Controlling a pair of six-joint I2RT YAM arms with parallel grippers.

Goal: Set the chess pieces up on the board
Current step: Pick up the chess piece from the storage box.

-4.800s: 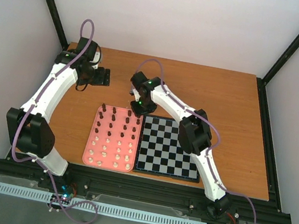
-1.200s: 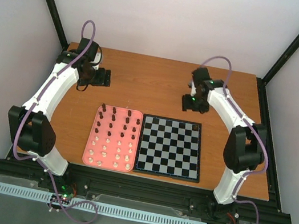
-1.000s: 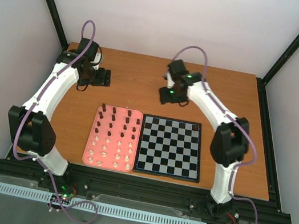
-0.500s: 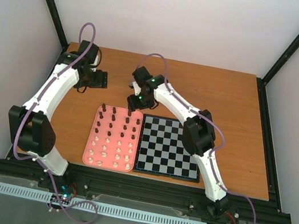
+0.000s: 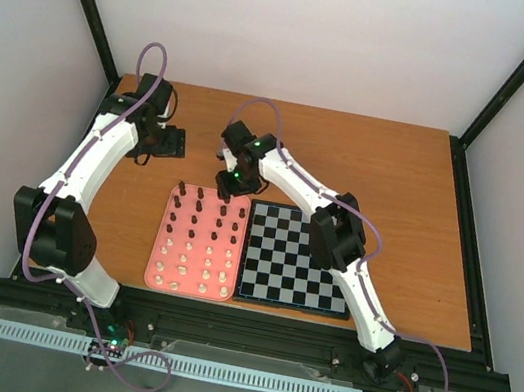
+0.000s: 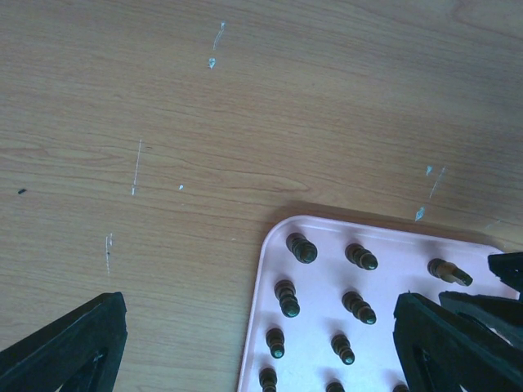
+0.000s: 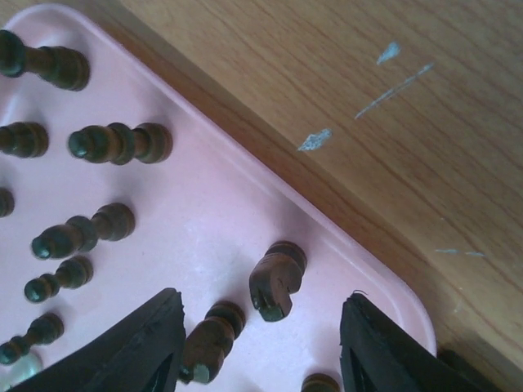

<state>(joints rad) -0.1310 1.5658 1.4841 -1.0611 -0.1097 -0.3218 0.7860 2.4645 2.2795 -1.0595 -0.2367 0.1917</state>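
Chess pieces [image 5: 196, 235] stand in rows on the pink tray [image 5: 161, 239], the dark ones at the far end and the cream ones nearer the arms. The board [image 5: 274, 269] lies against the tray's right side. No piece stands on the squares we can see, though the right arm hides part of the board, so we judge the job barely begun.

The right fingers [image 7: 135, 347] hang over the tray's far right corner, partly apart and holding nothing. Between them stands a knight-headed piece [image 7: 274, 282], dark, and as far as we can tell neither finger touches it. A neighbour piece [image 7: 208, 339], also dark, stands just beside it and close to one finger. The left fingers [image 6: 73, 343] are spread wide and empty over the bench [image 6: 204, 122], beside the tray's far left corner.

We expect these pieces to be light, stiff and smooth, probably turned wood with a glossy finish. Tall on a narrow base, each would tip at a nudge, and a rounded stem may slip or twist in a pinch. We would take the knight-headed piece low on its body, beneath the head, with the fingers squarely on either side, and close gently. Crushing seems no worry; knocking over the neighbour piece does.
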